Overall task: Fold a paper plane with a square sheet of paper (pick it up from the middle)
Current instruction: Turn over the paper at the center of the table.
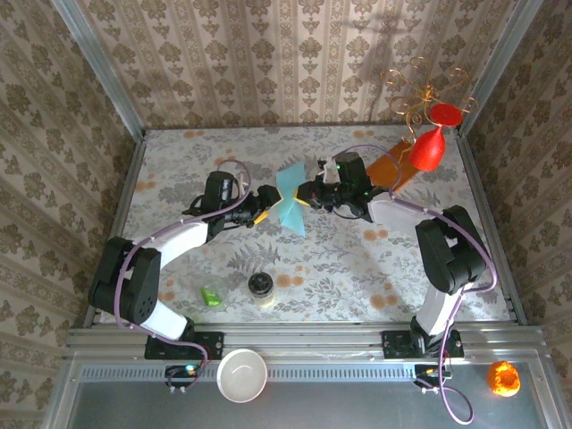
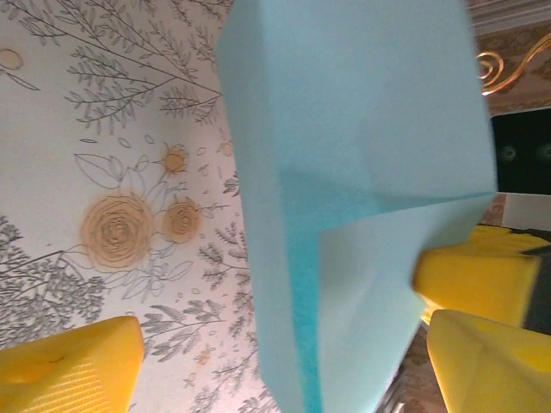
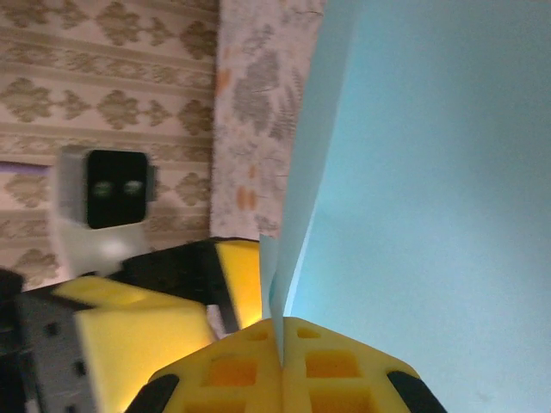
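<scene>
Cyan square sheet of paper (image 1: 291, 204) | right jaws clamped on its edge | left jaws apart, sheet between them

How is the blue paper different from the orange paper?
The blue paper is pinched in the right end effector, held up off the table; the orange paper lies flat on it. The blue paper shows fold creases; the orange paper looks unfolded. Both are thin coloured sheets.

No legible text, label, brand or number logged: none on the square sheet of paper (image 3: 413, 172) pinched in my right gripper (image 3: 280, 331), none around it.
</scene>
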